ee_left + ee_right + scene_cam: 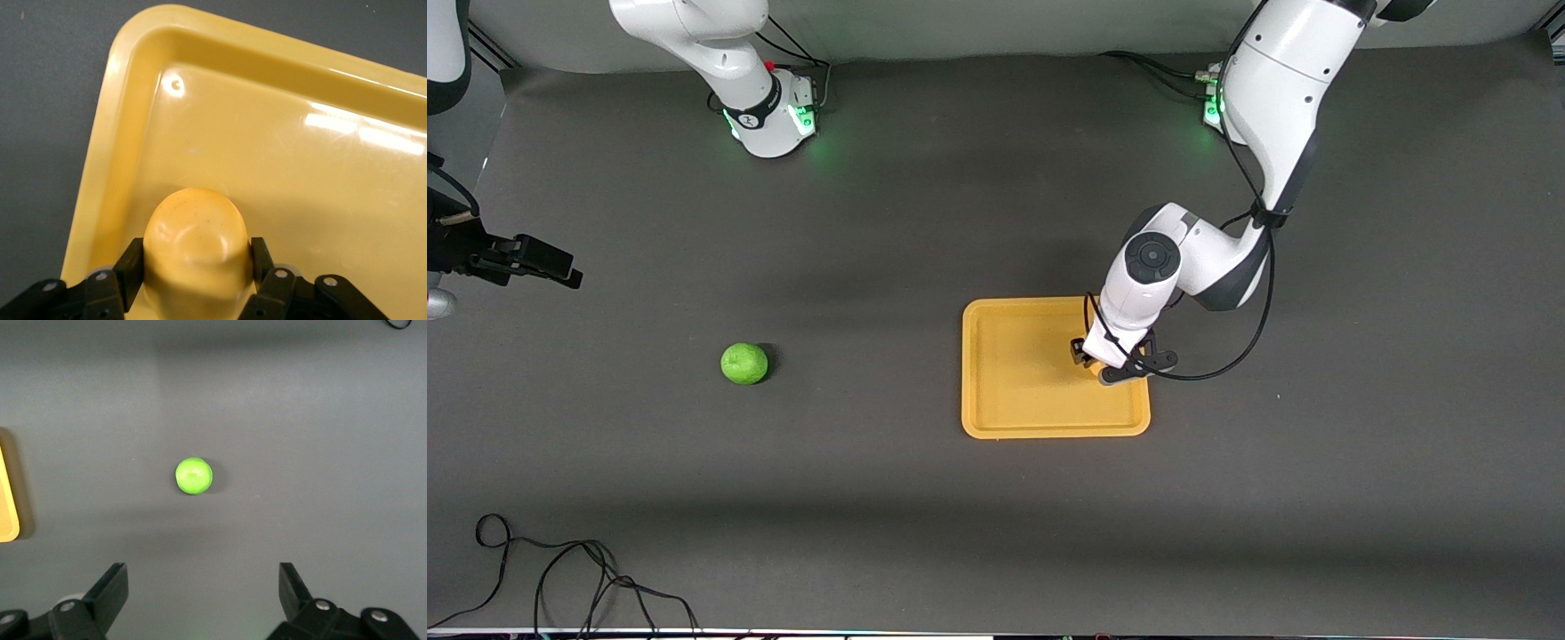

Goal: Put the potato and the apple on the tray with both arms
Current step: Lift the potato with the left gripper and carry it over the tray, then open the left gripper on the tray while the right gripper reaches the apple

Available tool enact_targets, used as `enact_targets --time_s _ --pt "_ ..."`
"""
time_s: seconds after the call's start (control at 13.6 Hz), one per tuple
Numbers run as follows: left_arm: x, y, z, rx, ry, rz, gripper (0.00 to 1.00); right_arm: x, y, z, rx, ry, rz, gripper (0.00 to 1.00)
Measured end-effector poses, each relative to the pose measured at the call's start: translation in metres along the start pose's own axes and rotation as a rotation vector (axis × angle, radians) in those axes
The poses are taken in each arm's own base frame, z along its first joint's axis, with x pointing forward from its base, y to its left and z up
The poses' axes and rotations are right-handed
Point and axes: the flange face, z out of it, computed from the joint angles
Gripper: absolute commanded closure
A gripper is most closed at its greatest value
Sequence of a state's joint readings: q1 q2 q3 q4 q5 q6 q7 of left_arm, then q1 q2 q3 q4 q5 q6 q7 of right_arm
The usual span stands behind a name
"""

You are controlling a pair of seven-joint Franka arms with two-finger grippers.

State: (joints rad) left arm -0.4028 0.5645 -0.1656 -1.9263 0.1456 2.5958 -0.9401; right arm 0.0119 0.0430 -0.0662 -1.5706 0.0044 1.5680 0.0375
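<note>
Left hand (197, 280) pinches the potato (197, 247) low over the tray (996, 418) near mid-tabletop, apparently about to release it there; right hand (203, 603), spread, waits high over the apple (744, 364), which sits on the tabletop toward the right arm's end.

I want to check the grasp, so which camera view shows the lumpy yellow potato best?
The left wrist view is best: the lumpy yellow potato fills the foreground, clamped in the left pincer over the flat orange-yellow plastic tray. In the front view the arm hides the potato. The right wrist view shows no potato, only the round green apple.
</note>
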Motion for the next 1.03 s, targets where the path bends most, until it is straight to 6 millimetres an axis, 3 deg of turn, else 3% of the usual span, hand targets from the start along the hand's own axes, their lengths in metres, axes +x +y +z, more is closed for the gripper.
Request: enact_targets --time_s 0.07,0.22,0.59,0.81,0.96,1.03 --pt "0.001 0.000 0.001 -0.003 0.003 -0.001 0.34 0.000 0.000 0.000 0.000 0.000 0.000 0.00" --pt "0.001 -0.001 0.002 -0.004 0.004 -0.003 0.01 0.000 0.000 0.000 0.000 0.000 0.000 0.00" --pt "0.002 0.000 0.002 -0.007 0.007 -0.009 0.01 0.001 0.004 0.001 0.000 -0.002 0.006 0.00" --pt "0.015 0.003 -0.011 0.012 0.027 0.005 0.01 0.003 0.002 0.006 -0.001 -0.010 0.003 0.00" --pt "0.035 -0.001 -0.046 0.077 0.022 0.030 0.00 0.004 -0.003 0.020 -0.002 -0.025 -0.006 0.00" --pt "0.049 -0.009 -0.075 0.108 0.018 0.066 0.00 0.005 -0.007 0.032 -0.002 -0.023 -0.013 0.00"
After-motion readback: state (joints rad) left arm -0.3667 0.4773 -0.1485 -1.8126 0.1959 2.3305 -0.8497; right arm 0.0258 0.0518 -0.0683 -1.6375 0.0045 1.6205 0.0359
